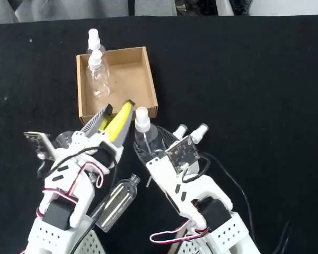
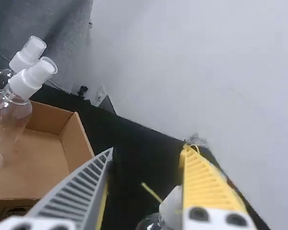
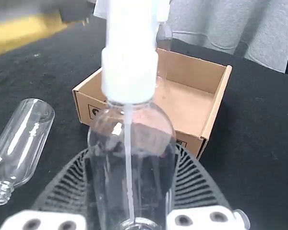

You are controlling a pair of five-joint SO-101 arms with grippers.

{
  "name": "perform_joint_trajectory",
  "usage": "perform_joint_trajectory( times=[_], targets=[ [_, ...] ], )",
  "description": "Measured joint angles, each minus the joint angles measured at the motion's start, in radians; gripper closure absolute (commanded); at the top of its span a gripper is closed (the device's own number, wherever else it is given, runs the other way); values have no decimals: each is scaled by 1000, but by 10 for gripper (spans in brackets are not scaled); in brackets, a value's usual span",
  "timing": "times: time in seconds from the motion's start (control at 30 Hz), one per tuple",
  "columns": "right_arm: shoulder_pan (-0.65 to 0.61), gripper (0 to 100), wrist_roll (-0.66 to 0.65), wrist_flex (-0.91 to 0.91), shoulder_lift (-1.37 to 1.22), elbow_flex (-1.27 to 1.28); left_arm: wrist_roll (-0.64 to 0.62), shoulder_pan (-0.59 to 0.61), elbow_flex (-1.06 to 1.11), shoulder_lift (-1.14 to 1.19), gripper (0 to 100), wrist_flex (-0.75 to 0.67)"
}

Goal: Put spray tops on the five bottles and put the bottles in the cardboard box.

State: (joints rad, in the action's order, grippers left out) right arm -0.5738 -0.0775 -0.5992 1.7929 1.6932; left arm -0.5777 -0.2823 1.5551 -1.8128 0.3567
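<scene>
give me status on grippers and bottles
left gripper open near cardboard box. right gripper shut on capped bottle. uncapped bottle lying on table.

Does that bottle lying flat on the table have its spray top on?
No, the lying bottle ends in a bare, open threaded neck with nothing screwed onto it.

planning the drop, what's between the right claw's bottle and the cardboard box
Bare black table, nothing else, between the bottle in the right claw and the cardboard box; see the right wrist view.
</scene>
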Motion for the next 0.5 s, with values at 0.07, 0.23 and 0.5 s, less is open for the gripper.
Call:
perform_joint_trajectory(
  times=[0.07,0.23,0.5],
  targets=[
    [2,959,3,0,0,0,38,-26,17,0,795,0],
    [3,959,3,0,0,0,98,-75,38,-6,795,0],
    [3,959,6,0,0,0,152,-89,38,-11,795,-2]
  ],
)
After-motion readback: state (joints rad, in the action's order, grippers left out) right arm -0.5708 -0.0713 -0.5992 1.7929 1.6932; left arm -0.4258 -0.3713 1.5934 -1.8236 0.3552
